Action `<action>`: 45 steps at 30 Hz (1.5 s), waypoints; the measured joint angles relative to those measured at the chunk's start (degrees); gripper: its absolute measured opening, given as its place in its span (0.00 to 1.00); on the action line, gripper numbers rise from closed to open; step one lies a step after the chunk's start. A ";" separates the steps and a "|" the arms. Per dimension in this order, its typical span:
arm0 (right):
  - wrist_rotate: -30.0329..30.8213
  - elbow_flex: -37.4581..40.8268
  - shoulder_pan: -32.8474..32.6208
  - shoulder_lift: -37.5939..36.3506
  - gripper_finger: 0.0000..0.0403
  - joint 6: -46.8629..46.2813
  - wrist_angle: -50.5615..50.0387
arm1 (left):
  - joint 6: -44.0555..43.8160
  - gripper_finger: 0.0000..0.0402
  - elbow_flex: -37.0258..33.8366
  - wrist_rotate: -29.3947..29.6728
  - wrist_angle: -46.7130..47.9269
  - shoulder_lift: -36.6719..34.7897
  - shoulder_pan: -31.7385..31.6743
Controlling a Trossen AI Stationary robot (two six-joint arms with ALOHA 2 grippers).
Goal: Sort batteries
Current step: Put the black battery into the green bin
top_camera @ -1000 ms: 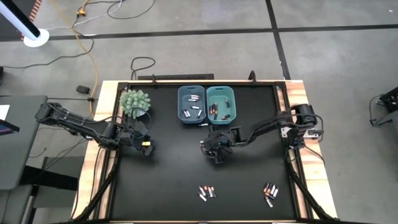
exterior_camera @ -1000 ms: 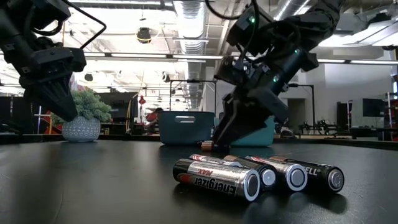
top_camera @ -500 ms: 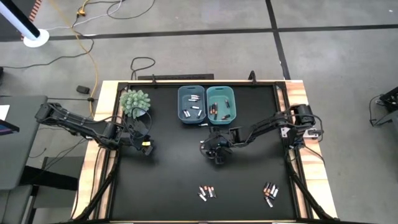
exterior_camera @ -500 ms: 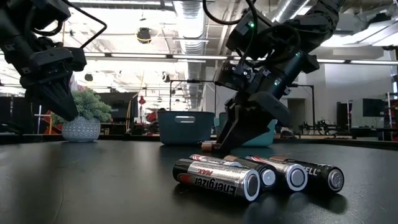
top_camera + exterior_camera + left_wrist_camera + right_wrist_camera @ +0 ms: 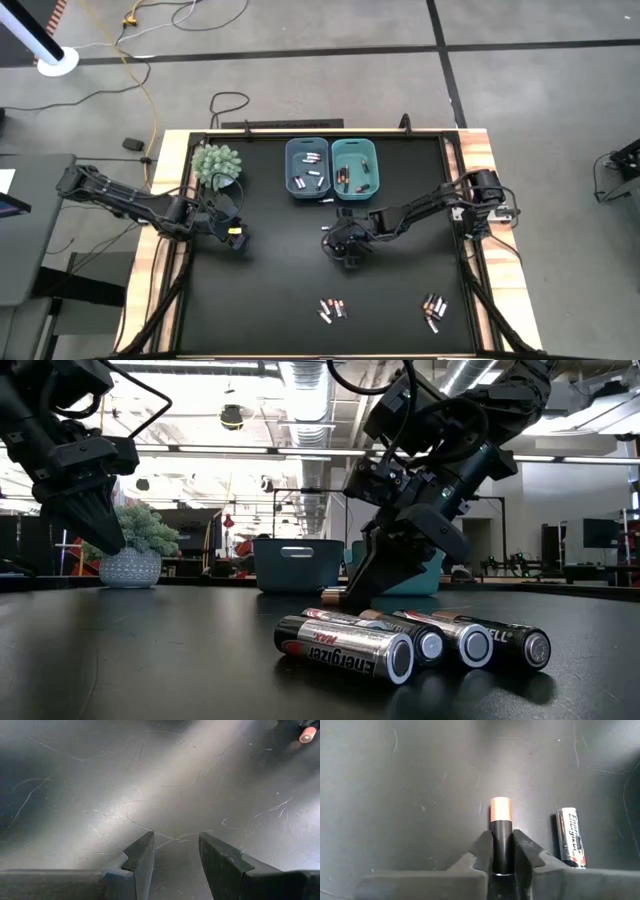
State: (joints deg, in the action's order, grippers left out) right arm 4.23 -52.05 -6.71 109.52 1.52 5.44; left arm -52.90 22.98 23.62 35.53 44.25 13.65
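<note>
Black table [image 5: 270,270] carries two blue bins [image 5: 331,167] with batteries inside, at the far edge. Left gripper [image 5: 238,237] waits mid-left, fingers apart. Right gripper [image 5: 502,851] at centre is clamped on a copper-ended battery [image 5: 501,834]; a silver one [image 5: 570,837] lies beside it.

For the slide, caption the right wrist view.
Right gripper clamps a copper-topped battery between its fingers, with a silvery Energizer battery lying beside it on the black table.
</note>
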 joint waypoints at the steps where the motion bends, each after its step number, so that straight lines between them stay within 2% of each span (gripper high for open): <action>1: -0.01 0.01 -0.07 -0.13 0.13 -0.01 -0.05 | 0.00 0.37 0.00 0.00 -0.02 -0.02 0.00; 5: 0.03 0.09 -0.46 -0.64 0.10 -0.02 0.23 | 0.00 0.37 0.00 0.00 -0.04 -0.01 0.00; 11: 0.20 0.22 -1.29 -2.81 0.13 -0.32 -0.10 | 0.00 0.37 0.00 0.00 -0.06 -0.02 0.02; 21: 0.18 0.35 -1.99 -12.52 0.13 -3.31 -1.42 | 0.00 0.37 0.00 -0.02 -0.04 0.00 0.02; 31: 10.16 0.26 -1.26 -23.13 0.13 -9.07 -9.01 | -0.02 0.37 0.00 -0.04 -0.02 -0.02 0.02; 37: 16.18 0.24 2.12 -30.21 0.13 -11.56 -9.48 | -0.08 0.37 0.00 -0.04 -0.08 0.00 0.00; 41: 16.84 -0.86 7.19 -33.69 0.13 -15.41 -10.74 | -0.35 0.37 0.00 -0.04 -0.33 -0.01 0.00; 45: 16.75 -6.09 12.42 -34.13 0.13 -13.67 -15.11 | -0.94 0.37 0.00 -0.07 -0.53 0.00 0.00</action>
State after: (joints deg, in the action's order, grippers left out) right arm 20.98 -58.14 5.71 75.40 -12.16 -9.67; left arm -53.84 22.98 23.55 35.00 44.25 13.65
